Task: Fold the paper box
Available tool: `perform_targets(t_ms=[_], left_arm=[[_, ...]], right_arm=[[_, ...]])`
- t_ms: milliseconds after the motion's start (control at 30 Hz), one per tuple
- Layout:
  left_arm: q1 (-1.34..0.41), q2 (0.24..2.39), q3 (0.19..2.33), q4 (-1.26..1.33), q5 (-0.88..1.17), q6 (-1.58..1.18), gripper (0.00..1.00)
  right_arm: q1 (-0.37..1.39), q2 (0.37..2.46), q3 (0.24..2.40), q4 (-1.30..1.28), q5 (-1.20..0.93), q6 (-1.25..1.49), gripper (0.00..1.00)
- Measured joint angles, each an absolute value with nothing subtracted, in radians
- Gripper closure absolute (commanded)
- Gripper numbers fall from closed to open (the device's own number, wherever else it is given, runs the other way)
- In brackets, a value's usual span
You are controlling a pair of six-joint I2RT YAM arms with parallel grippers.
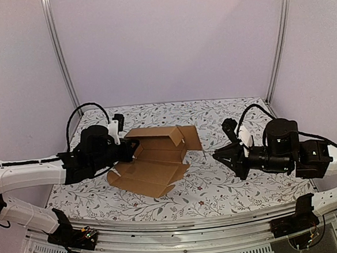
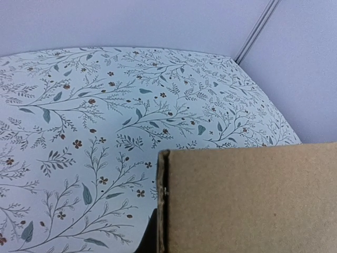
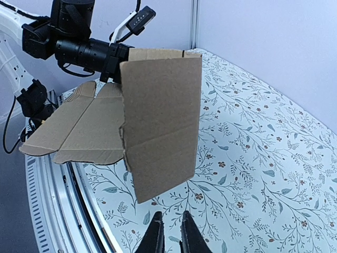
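The paper box (image 1: 156, 162), a partly unfolded brown cardboard sheet, is held up above the floral tabletop (image 1: 230, 186), left of centre. One panel stands upright and the other flaps spread flat toward the near left. The left tool (image 1: 131, 147) is clenched on the upright panel's left edge. The right tool (image 3: 171, 224) is to the box's right, apart from it, with its fingers narrowly parted and empty.

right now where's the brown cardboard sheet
In the top view the plain brown cardboard sheet is held up left of centre above the floral table, its left edge held by the left end effector.
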State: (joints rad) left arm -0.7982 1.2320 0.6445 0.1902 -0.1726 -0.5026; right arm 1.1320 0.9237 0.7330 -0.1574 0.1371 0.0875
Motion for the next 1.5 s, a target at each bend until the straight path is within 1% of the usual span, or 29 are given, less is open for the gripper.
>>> perform_targets(t_ms=[67, 167, 467, 633, 767, 933, 1133, 1500], left_arm=[[-0.798, 1.225, 0.637, 0.189, -0.193, -0.488, 1.0], [-0.798, 1.219, 0.63, 0.195, -0.215, -0.474, 1.0], [-0.798, 1.205, 0.593, 0.213, -0.265, -0.447, 1.0], [-0.798, 1.201, 0.582, 0.225, -0.275, -0.436, 1.0], [-0.799, 1.185, 0.571, 0.228, -0.271, -0.424, 1.0], [-0.798, 1.148, 0.55, 0.236, -0.254, -0.404, 1.0], [-0.798, 1.108, 0.528, 0.243, -0.247, -0.386, 1.0], [-0.798, 1.092, 0.523, 0.243, -0.252, -0.376, 1.0]], right_arm=[[1.132, 0.924, 0.736, -0.169, 0.115, 0.085, 0.97], [1.132, 0.925, 0.75, -0.177, 0.08, 0.083, 1.0], [1.132, 0.934, 0.791, -0.175, 0.046, 0.071, 1.0], [1.132, 0.952, 0.807, -0.173, 0.084, 0.058, 1.0], [1.132, 1.009, 0.84, -0.172, 0.146, 0.032, 1.0], [1.124, 1.094, 0.872, -0.173, 0.162, -0.019, 1.0], [1.091, 1.17, 0.914, -0.173, 0.119, -0.043, 1.0], [1.09, 1.301, 0.996, -0.163, -0.041, -0.039, 1.0]])
